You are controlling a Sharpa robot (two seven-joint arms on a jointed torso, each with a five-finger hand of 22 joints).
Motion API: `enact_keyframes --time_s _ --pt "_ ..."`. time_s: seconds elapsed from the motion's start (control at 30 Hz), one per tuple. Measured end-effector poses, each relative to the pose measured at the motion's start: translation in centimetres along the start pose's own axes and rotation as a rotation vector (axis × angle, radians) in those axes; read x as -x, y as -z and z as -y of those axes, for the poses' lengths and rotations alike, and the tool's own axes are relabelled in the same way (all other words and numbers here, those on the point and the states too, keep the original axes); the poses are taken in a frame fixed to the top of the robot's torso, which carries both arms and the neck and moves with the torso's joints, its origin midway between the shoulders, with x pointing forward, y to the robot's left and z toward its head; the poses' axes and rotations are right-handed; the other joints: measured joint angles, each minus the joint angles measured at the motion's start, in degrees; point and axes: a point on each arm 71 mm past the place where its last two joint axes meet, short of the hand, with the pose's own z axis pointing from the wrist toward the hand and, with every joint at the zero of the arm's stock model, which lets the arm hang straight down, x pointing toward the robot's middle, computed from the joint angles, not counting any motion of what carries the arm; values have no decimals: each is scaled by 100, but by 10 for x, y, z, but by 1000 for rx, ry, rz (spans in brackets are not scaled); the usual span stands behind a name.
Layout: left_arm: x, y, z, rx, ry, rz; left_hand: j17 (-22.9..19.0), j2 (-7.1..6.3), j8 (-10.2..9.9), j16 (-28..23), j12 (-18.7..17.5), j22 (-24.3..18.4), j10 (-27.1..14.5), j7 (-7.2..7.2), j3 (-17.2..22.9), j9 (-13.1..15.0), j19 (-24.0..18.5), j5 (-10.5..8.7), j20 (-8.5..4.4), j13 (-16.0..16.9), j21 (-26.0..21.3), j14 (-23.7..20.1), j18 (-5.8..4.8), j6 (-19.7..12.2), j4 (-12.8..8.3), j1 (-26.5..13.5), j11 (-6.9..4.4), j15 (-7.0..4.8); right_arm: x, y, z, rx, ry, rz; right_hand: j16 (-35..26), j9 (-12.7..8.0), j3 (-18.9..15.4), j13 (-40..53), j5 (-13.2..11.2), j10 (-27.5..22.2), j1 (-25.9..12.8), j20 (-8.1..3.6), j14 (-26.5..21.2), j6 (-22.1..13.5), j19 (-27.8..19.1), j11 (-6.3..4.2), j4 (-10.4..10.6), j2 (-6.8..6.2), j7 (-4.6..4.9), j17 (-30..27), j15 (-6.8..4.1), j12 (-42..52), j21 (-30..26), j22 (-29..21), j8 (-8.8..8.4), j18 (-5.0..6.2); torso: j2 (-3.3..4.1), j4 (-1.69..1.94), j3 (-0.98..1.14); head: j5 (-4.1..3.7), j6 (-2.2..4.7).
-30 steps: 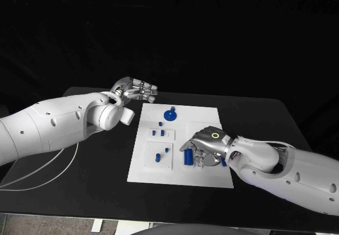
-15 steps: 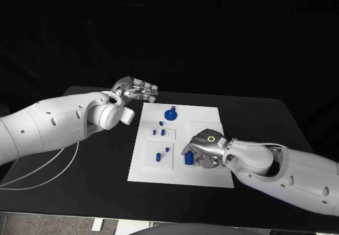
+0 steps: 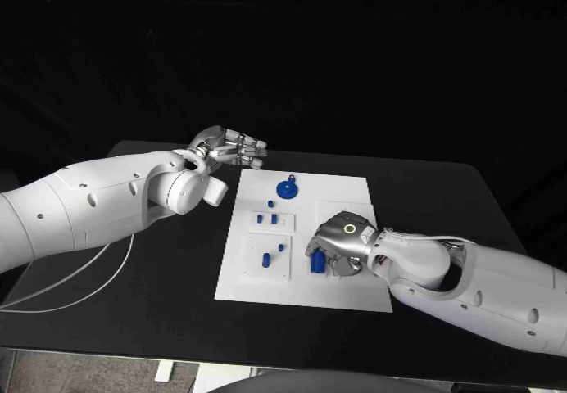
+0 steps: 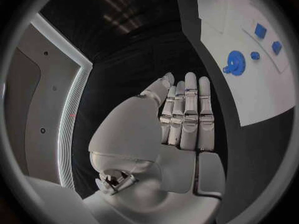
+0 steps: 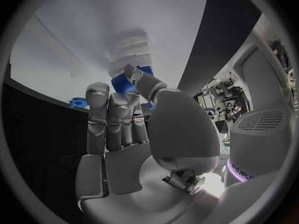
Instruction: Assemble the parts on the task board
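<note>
Right hand [image 3: 337, 246] lowered slightly, gripping blue part [image 3: 317, 261].

The right hand [image 3: 340, 246] covers most of the blue cylinder [image 3: 318, 261] on the task board [image 3: 342, 201], so whether its fingers [image 5: 98, 115] actually grip it cannot be told

White task board [image 3: 350, 295] lies flat mid-table, small blue parts [image 3: 286, 191] standing and lying across it.
</note>
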Motion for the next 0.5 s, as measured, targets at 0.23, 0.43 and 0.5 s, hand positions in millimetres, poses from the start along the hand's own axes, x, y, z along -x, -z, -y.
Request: enact_keyframes --time_s 0.23,0.43,0.5 --pt "-1 0 0 3 1 -6 -1 0 0 0 0 0 0 0 0 0 0 0 0 0 0 0 0 0 0 0 0 0 -2 -3 3 -7 16 -6 15 -2 35 -96 0 -56 0 21 0 54 -22 22 21 0 17 20 0 86 9 0 -1 0 -5 -5 0 10 -8" --pt "-2 0 0 7 2 -12 6 0 0 0 0 -1 0 -16 3 0 0 0 0 0 0 0 0 -16 30 0 0 0 -3 -4 4 -6 27 -14 15 -3 52 -171 0 -76 0 1 0 54 -43 2 5 0 16 34 0 129 9 -1 -2 0 -11 -9 -1 14 -19" --pt "-2 0 0 8 2 -14 6 0 0 0 0 -1 0 -16 3 0 0 0 0 0 0 0 0 -16 29 0 0 0 -3 -5 4 -5 31 -15 15 -1 52 -174 0 -76 0 1 0 54 -43 2 5 0 17 34 0 133 9 -1 -1 0 -12 -9 0 15 -23"
